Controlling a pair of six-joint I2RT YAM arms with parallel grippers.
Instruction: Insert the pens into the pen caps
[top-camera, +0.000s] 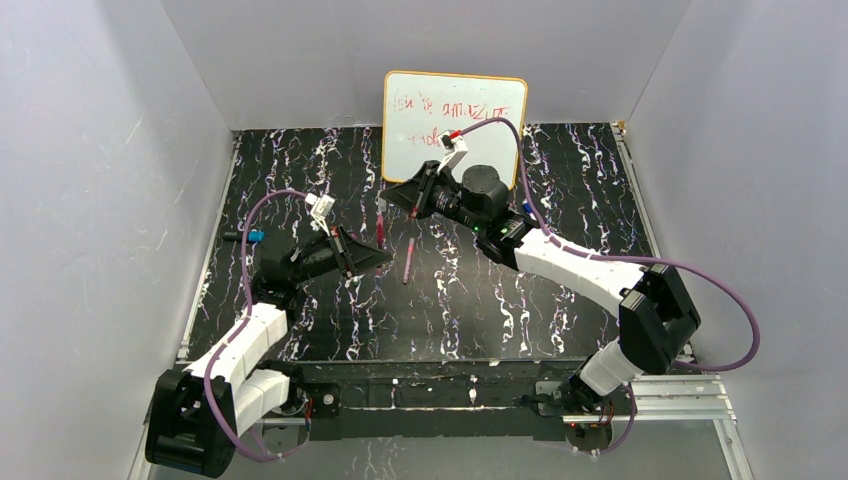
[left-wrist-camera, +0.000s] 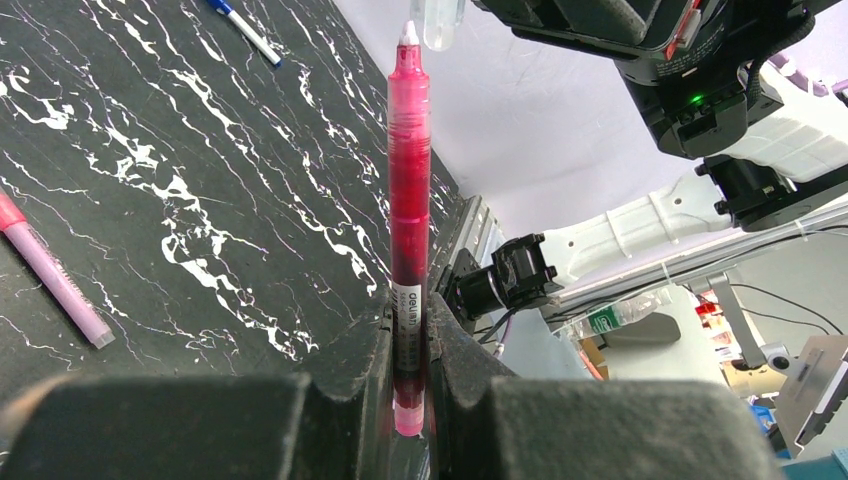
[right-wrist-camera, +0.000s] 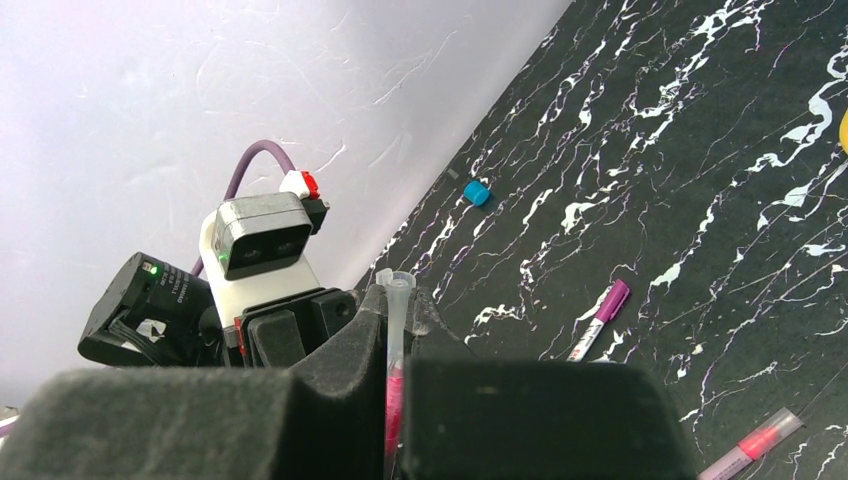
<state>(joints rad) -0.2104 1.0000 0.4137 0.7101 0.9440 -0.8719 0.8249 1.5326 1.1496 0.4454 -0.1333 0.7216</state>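
My left gripper (left-wrist-camera: 408, 312) is shut on the lower end of a pink-bodied pen (left-wrist-camera: 409, 190), whose white tip points at my right gripper. My right gripper (right-wrist-camera: 397, 305) is shut on a translucent pen cap (right-wrist-camera: 396, 300) with pink showing inside, open end toward the left arm. In the left wrist view the pen tip sits just beside the mouth of the cap (left-wrist-camera: 438, 18), slightly to its left and not inside it. In the top view the left gripper (top-camera: 372, 258) and the right gripper (top-camera: 400, 198) face each other over mid-table, with the pen (top-camera: 381, 228) between them.
A pink pen (top-camera: 409, 262) lies on the black marbled table (top-camera: 560, 300) just right of the grippers. A blue cap (top-camera: 256, 236) lies at the left edge. A white pen with a purple end (right-wrist-camera: 600, 318) lies on the table. A whiteboard (top-camera: 455, 105) leans on the back wall.
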